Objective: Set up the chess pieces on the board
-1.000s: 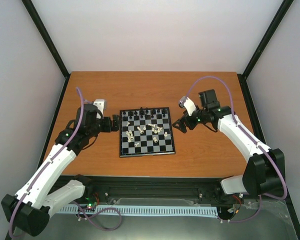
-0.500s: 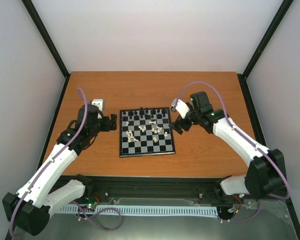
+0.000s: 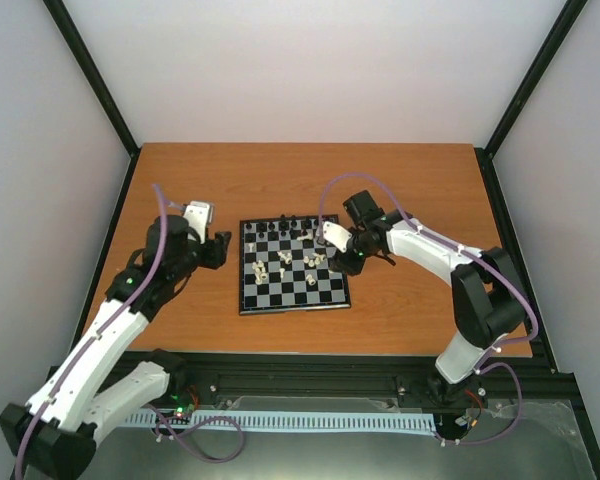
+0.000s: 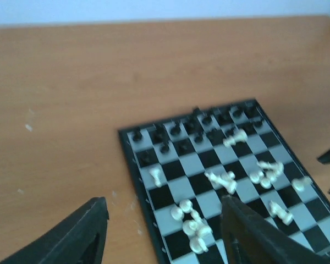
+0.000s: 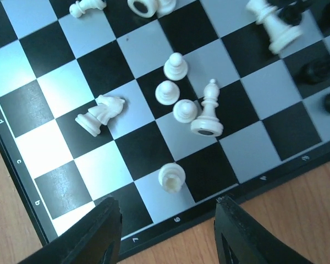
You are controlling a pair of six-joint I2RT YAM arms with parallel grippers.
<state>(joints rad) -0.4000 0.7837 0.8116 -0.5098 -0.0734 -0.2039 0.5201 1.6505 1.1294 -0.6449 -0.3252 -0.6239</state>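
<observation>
Hovering right gripper (image 5: pixel 168 223), fingers apart and empty, over board's (image 5: pixel 148 149) right edge to pick toppled chess pieces (image 5: pixel 186 109); left gripper (image 4: pixel 164 204) also apart, empty.

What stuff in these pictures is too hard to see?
- Top view: the chess pieces are too small to tell pawns from kings.
- Left wrist view: everything is blurry, and the left pincer's fingers cover the near corner of the board.
- Right wrist view: the picture's edges cut off most of the board, and the black pieces at the right are blurry and partly cut off.
</observation>
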